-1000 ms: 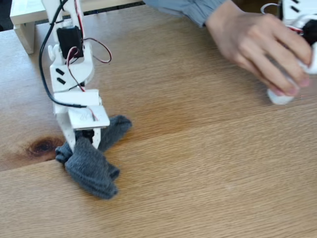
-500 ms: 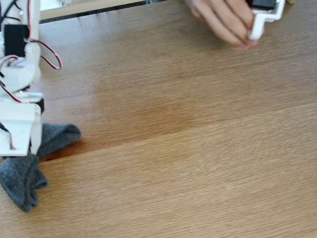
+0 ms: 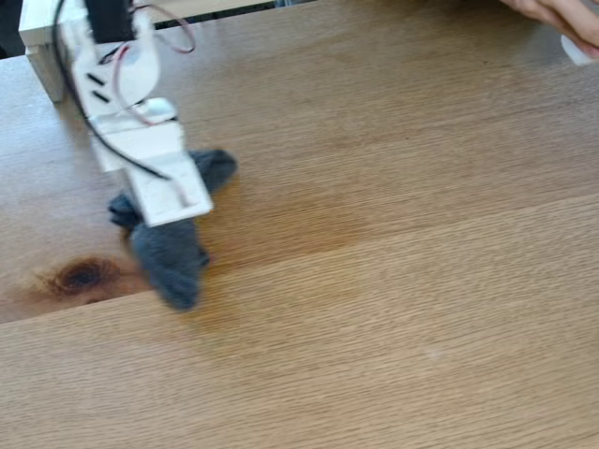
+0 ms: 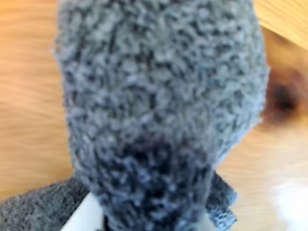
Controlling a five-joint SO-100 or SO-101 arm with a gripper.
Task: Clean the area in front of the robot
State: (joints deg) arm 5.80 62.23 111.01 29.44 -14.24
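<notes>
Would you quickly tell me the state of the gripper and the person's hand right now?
Gripper: shut on the grey cloth.
Person's hand: at the top edge of the fixed view; grip cannot be told.

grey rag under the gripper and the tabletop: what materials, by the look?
Grey rag: fuzzy, looped nap, matte, likely terry or fleece fabric. Tabletop: light oak-look wood grain in wide planks with a dark knot; solid wood or veneer can't be told.

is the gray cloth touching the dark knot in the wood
Apart. The fixed view shows bare wood between the gray cloth and the dark knot.
</notes>
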